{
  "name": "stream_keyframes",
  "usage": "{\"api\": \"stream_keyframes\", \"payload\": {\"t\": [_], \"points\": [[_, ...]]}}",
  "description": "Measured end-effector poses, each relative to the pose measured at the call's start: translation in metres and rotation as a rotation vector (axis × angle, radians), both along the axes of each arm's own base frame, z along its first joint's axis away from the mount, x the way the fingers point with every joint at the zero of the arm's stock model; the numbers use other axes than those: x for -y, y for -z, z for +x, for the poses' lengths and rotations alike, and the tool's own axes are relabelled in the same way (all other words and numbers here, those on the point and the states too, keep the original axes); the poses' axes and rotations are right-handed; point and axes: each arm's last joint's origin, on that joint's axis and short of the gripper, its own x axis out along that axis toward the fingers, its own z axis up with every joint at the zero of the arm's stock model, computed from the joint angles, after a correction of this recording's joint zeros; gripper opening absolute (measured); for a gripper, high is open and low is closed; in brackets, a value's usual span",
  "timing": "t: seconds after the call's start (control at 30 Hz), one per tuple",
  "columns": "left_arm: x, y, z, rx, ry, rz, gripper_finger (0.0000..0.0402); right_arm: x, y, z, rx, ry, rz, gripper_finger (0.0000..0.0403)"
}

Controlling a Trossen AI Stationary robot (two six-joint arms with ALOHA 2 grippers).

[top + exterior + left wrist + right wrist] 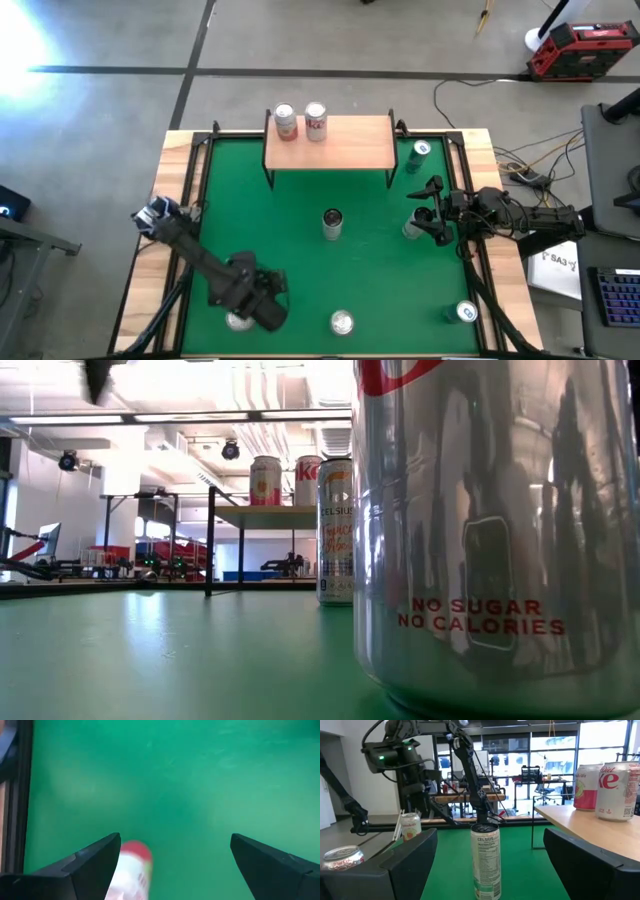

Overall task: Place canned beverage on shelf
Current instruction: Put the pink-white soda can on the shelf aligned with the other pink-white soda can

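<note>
The light-wood shelf (330, 142) stands at the far middle of the green mat with two cans (286, 122) (316, 122) upright on it. My right gripper (433, 211) is open and level at the right, pointing toward the table's left. A silver can (413, 228) stands by its near-side finger. A tall Celsius can (486, 861) stands farther off at the mat's middle, framed between the fingers. My left gripper (268, 308) is open at the near left, pointing down over a red-and-white can (133, 872). The can stands on the mat below and beside one finger. My right gripper: I cannot tell whether its near-side finger (440, 236) touches the silver can; that finger hides the can in the right wrist view. My left gripper touches nothing.
A green can (420, 152) stands right of the shelf. A teal can (465, 312) stands at the near right. A silver can (342, 322) stands at the near middle and fills the low view (500, 530). A black frame (200, 180) edges the mat.
</note>
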Motion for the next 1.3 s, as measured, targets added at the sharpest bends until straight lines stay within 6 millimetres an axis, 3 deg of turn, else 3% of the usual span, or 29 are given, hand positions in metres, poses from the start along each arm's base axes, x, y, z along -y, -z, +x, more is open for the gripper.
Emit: {"api": "stream_keyframes", "payload": {"t": [0.23, 0.63, 0.8, 1.07, 1.3], "points": [[0.030, 0.000, -0.026, -0.015, -0.265, -0.060, 0.0361, 0.000, 0.000, 0.000, 0.000, 0.000, 0.000, 0.0357], [0.046, 0.003, -0.029, -0.079, -0.580, -0.194, 0.0361, 0.000, 0.000, 0.000, 0.000, 0.000, 0.000, 0.0357], [0.046, 0.006, -0.028, -0.050, -0.593, -0.176, 0.0358, 0.000, 0.000, 0.000, 0.000, 0.000, 0.000, 0.0357], [0.048, 0.032, -0.025, -0.059, -0.597, -0.110, 0.0349, 0.000, 0.000, 0.000, 0.000, 0.000, 0.000, 0.0357], [0.055, 0.042, -0.022, -0.055, -0.591, -0.132, 0.0349, 0.000, 0.000, 0.000, 0.000, 0.000, 0.000, 0.0357]]}}
